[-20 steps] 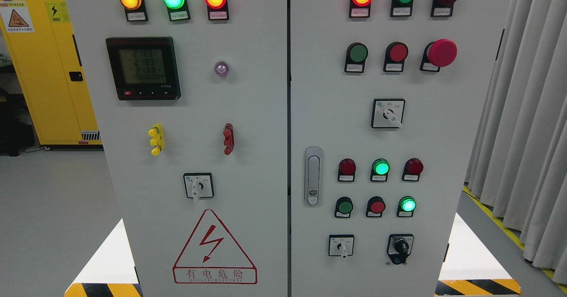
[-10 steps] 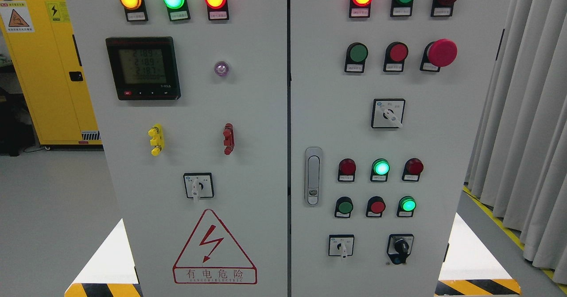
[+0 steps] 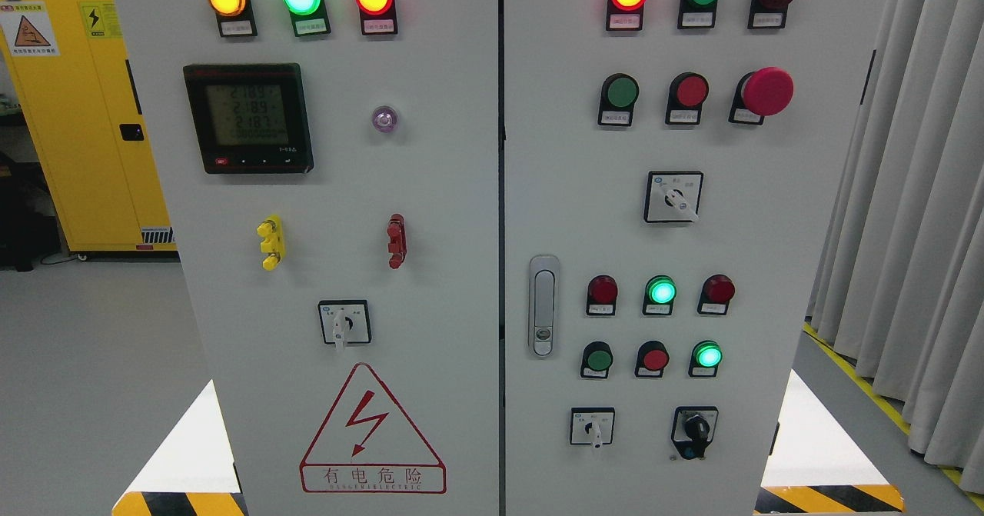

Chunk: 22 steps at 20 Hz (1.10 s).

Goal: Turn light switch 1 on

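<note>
no hands in view yet, so you can't tell how open either one is or whether it holds anything. which control is "light switch 1" isn't readable, the labels are too small, but my guess is one of the green buttons on the right door (image 3: 538, 154), maybe the dark one (image 3: 597, 358) in the lower cluster, left of a red button (image 3: 654, 358). it should be stiff, springy plastic: you press its face square on, no grabbing. the panel is flat upright metal. a yellow cabinet (image 3: 84, 116) stands at left, curtains (image 3: 915, 193) at right.
</note>
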{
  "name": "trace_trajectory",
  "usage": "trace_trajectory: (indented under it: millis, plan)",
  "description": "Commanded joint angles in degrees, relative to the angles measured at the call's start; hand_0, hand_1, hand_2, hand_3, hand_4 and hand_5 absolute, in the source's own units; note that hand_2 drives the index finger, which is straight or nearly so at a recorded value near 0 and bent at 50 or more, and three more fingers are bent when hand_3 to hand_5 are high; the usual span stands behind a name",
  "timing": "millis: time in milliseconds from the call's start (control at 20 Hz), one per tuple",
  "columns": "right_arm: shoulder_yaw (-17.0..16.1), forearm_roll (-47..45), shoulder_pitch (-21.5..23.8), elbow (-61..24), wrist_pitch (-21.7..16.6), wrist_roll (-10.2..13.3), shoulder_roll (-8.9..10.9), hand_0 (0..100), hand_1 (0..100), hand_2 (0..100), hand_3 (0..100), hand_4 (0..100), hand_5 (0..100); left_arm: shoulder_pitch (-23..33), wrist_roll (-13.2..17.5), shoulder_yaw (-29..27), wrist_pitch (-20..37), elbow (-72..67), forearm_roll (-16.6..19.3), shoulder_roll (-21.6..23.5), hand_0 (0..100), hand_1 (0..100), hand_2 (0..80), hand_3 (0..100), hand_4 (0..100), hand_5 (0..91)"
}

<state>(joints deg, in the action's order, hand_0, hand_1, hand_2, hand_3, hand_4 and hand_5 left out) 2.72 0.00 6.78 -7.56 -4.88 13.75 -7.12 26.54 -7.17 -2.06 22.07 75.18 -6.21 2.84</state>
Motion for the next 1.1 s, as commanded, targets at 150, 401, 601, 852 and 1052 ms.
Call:
trace_trajectory:
  millis: [150,401,601,852,1052]
  plan:
    - [0.00,-1.67,-0.01,0.00,0.04,0.05,0.00,0,50,4,0,0,0,0.36,-0.74,-1.36,-0.18,26.50,-0.21,1.29,20,56,51.9,75,79,73.2]
    - [0.00,-1.67,-0.01,0.00,0.04,0.05,0.00,0,50,4,0,0,0,-2.10,-2.85,-1.01,-0.71,30.01,-0.21,0.15,16,57,56.5,79,80,74.1]
    - [0.00,-1.67,0.08,0.00,0.04,0.05,0.00,0,50,4,0,0,0,-5.08,-4.08,-0.75,-4.39,31.95,-0.03,-0.64,14,57,57.4,83,82,74.8]
    - [0.00,-1.67,-0.01,0.00,0.04,0.05,0.00,0,50,4,0,0,0,-9.04,-5.40,-0.66,-11.25,35.11,0.84,-2.13,13,59,57.5,84,82,74.6]
    - [0.00,-1.67,-0.01,0.00,0.04,0.04,0.00,0,50,4,0,0,0,-13.00,-6.10,0.21,-16.08,35.82,4.79,-4.06,12,60,58.1,85,82,76.1]
